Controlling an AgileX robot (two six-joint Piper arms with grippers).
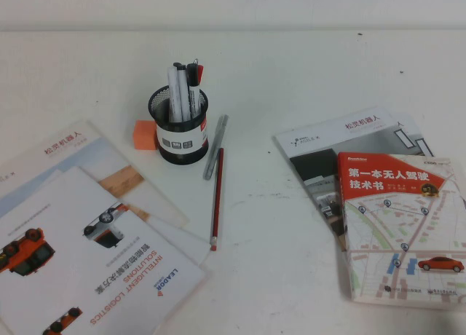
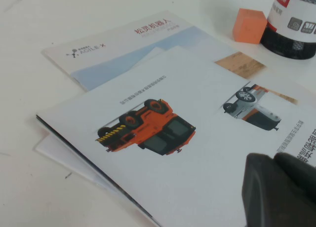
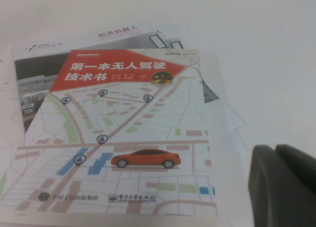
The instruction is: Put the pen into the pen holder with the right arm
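1. While neither arm shows in the high view, the left gripper [image 2: 279,190] appears only in the left wrist view, as a dark bulk over the brochures; whether its fingers are spread or pressed together I cannot tell.
2. At the table's [image 1: 291,65] left side lies a fan of overlapping brochures [image 1: 80,240], the top one printed with orange vehicles and the words "INTELLIGENT LOGISTICS SOLUTIONS".
3. An orange block [image 1: 144,135] sits just beyond the brochures, touching or nearly touching the left side of the pen holder.
4. The pen holder [image 1: 179,127], a black mesh cup with a white label band, stands upright left of centre and holds several markers [image 1: 180,87] that stick out above its rim.
5. A silver-grey pen [image 1: 215,146] lies on the table just right of the holder, slanting from far-right to near-left.
6. The pen [image 1: 216,197], a thin dark red stick, lies flat on the table beside the silver one, its near and far ends closer to the camera; it runs toward the camera and ends with its pale tip near a brochure corner. It is outside the holder and nothing grips it.
7. On the right, a book [image 1: 400,226] with a red banner, a street map and a red car rests on a grey brochure [image 1: 328,142].
8. The right gripper [image 3: 284,187] shows only in the right wrist view, a dark shape near the book; its opening cannot be told either.
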